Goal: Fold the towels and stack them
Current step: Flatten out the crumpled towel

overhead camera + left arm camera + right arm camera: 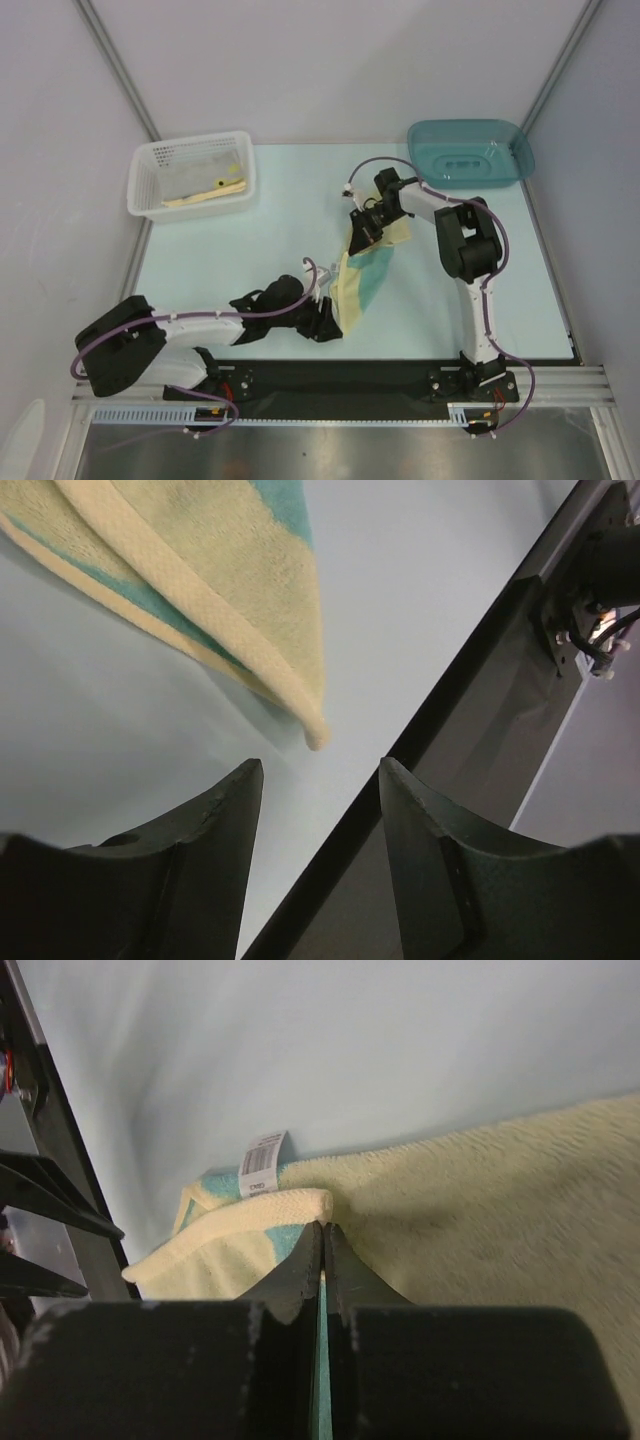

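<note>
A mesh basket [192,140] sits back left on the table [230,250] (towels [200,182] lie in it), a plastic bin [470,172] back right. Nearer, mid-table, a towel [362,285] lies between the right gripper [362,228] behind it and the left gripper [325,325] before it.

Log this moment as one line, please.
right gripper: shut on towel | left gripper: open, empty, near towel corner | towel: partly folded

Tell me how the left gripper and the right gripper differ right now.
The left gripper is open and holds nothing; the right gripper is shut on the edge of the towel. The left gripper sits by its near corner, the right gripper at its far end. Both are black and two-fingered.
</note>
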`<state>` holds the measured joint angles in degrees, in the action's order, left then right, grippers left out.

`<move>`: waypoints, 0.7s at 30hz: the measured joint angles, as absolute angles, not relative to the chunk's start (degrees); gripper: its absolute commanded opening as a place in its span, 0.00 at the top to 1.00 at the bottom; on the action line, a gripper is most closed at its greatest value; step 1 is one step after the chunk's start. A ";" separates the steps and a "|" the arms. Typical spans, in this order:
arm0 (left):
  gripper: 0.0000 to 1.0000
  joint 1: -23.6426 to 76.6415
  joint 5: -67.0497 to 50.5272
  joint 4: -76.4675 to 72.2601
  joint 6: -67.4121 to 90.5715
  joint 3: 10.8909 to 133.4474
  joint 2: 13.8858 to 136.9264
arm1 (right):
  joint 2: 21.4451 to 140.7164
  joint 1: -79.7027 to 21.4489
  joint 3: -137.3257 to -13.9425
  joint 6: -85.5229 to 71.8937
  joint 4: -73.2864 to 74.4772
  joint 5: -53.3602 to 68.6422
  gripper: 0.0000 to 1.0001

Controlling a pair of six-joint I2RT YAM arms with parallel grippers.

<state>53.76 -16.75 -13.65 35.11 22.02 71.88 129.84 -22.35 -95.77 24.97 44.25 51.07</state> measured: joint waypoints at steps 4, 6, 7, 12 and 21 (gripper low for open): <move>0.44 55.68 -15.31 -15.77 35.53 22.17 76.01 | 126.21 -20.36 -92.68 21.67 40.23 51.33 1.00; 0.44 55.90 -14.94 -16.29 35.62 22.74 78.30 | 125.45 -20.14 -92.66 20.62 38.65 51.33 1.00; 0.44 55.94 -14.85 -16.82 35.70 23.35 79.24 | 125.27 -20.18 -92.66 20.29 38.17 51.35 1.00; 0.43 56.18 -13.43 -17.87 35.55 26.52 83.13 | 125.03 -20.51 -91.81 19.09 36.32 51.53 1.00; 0.44 56.34 -8.36 -15.16 35.46 27.75 82.50 | 125.03 -20.43 -90.80 18.94 36.07 51.51 1.00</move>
<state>56.34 -8.36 -15.16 35.46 27.75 82.50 125.03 -20.43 -90.80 18.94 36.07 51.51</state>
